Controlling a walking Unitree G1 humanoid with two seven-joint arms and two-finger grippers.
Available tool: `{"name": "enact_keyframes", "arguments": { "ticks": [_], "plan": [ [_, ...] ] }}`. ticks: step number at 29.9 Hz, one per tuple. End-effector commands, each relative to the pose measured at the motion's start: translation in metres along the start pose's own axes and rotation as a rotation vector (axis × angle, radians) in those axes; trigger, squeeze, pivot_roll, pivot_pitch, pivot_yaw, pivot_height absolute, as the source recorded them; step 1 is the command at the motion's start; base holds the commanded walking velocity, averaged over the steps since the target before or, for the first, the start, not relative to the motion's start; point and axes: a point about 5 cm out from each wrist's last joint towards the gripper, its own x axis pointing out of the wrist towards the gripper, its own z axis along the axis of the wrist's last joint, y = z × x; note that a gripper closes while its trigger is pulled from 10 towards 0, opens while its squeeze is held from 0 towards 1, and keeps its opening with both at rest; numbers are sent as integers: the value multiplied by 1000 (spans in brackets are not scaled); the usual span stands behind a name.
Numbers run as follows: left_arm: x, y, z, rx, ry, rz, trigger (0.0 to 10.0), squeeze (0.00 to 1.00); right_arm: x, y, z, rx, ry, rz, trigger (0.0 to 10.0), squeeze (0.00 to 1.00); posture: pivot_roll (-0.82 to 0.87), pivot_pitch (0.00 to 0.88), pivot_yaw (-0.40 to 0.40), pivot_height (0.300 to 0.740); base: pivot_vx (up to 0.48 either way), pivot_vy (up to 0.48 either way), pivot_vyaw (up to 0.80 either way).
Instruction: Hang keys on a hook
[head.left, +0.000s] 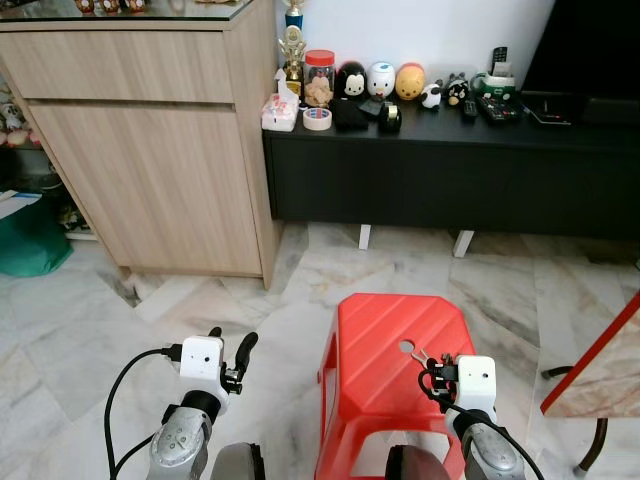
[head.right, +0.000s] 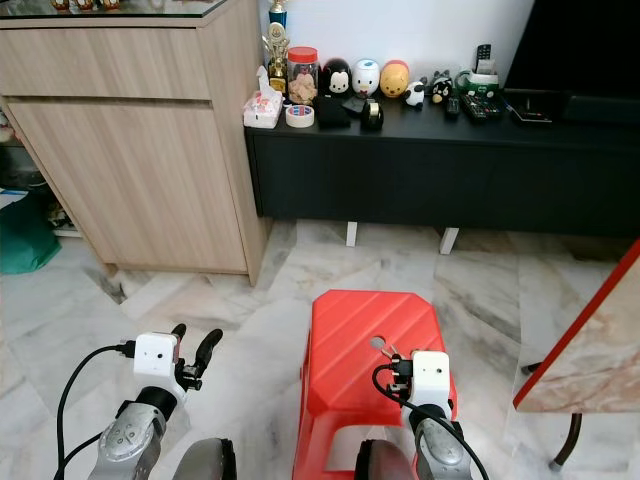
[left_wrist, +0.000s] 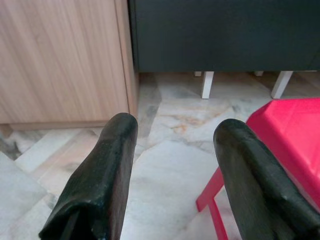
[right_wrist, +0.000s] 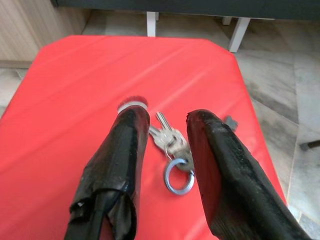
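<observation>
Red plastic stool stands on the marble floor directly ahead of the robot, at 6 o'clock in the head views. A bunch of keys on a steel ring lies flat on the stool top, just beside the round hole in its middle.

Right gripper: positioned low over the stool top, fingers spread, one on each side of the keys. The keys lie loose between them; nothing is grasped. Whether the fingertips touch the stool surface cannot be told.

Left gripper: held over bare floor at about 8 o'clock in the head views, fingers apart and empty, pointing toward the gap between the wooden cabinet and the black TV console.

Step in hand, by judgement: pickup of the keys, at the stage of straddling before closure. The hanging step has not begun.

Next move calls for:
1. Lower until the pads bracket the key blades or the ring.
2. Close firmly; flat metal on smooth plastic is likely to slide out.
3. Lift and confirm the ring hangs free.
4. Locate a hook; none can be made out from here.
</observation>
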Motion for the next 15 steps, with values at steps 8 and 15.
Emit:
{"name": "enact_keyframes", "arguments": {
  "ticks": [8,15],
  "plan": [
    [0,-2,-4,1,22,-6,10000,0,-1,-1,-2,10,10,-8,10000,0,26,0,-47,595,242,0,0],
    [-1,-3,-4,0,25,-11,10000,0,-2,-1,-5,5,27,-14,10000,0,27,0,-47,595,0,0,0]
  ]
}}
